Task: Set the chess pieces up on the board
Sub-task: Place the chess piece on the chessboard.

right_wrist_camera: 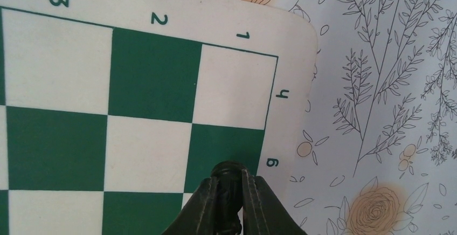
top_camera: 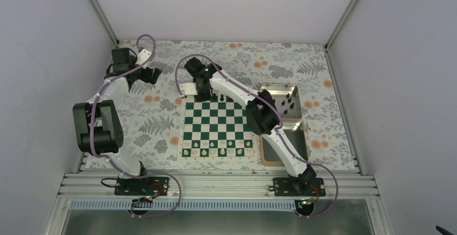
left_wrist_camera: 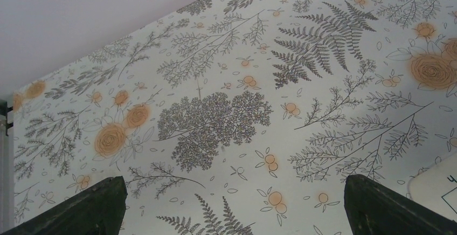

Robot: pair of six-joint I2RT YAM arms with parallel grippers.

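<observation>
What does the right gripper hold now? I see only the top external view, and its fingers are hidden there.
Observer: The right wrist view shows the right gripper shut on a black chess piece.
Operator: Where is it exactly?
Observer: At the edge of the chessboard, close to the corner marked 1.
Operator: And the other arm?
Observer: The left wrist view shows the left gripper open, with only floral tablecloth between its fingers.

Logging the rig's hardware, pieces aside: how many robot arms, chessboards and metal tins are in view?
Robot arms: 2, the left arm and the right arm
Chessboards: 1, the chessboard
Metal tins: 2, the far tin and the near tin
Total: 5
</observation>
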